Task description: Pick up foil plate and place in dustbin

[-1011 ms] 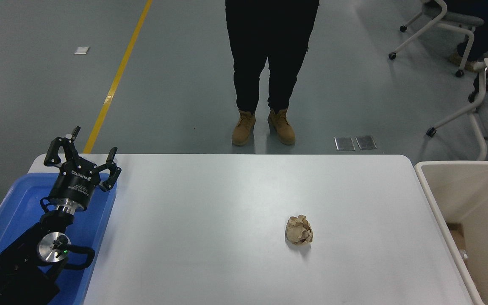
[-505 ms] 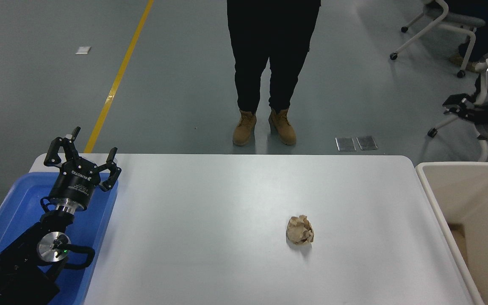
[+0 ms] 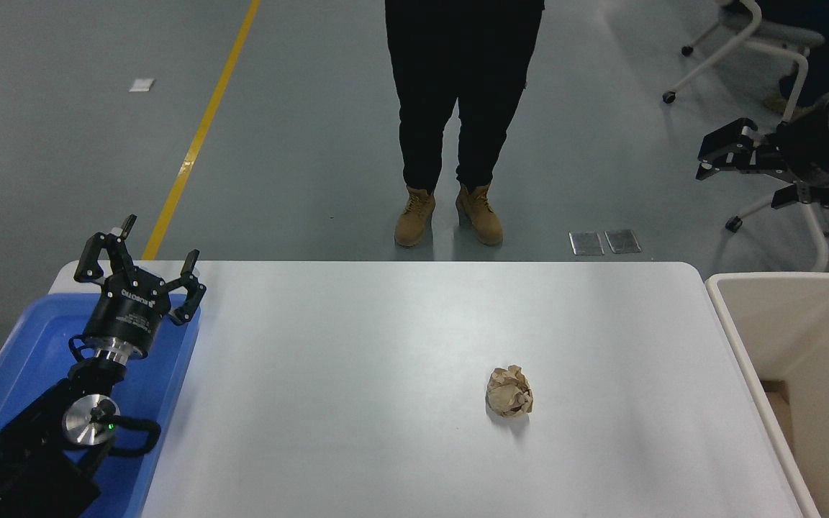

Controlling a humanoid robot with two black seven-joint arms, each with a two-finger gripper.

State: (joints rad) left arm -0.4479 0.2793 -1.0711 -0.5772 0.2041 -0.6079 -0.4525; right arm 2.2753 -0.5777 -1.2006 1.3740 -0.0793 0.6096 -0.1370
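Observation:
The foil plate is out of view. The cream-beige dustbin (image 3: 738, 338) stands off the table's right end, and only its left part shows. My right gripper (image 3: 740, 183) is open and empty, held high beyond the bin's far rim at the upper right and pointing left. My left gripper (image 3: 139, 270) is open and parked over the blue tray at the lower left.
A crumpled brown paper ball (image 3: 509, 391) lies on the white table (image 3: 357, 374), right of centre. A blue tray (image 3: 26, 345) sits under my left arm. A person in tan boots (image 3: 450, 216) stands at the far side. Office chairs (image 3: 753, 43) stand at the back right.
My right arm has risen from the bin's far right corner to high above its far rim, and the gripper now shows fully. The paper ball and the left arm have not moved.

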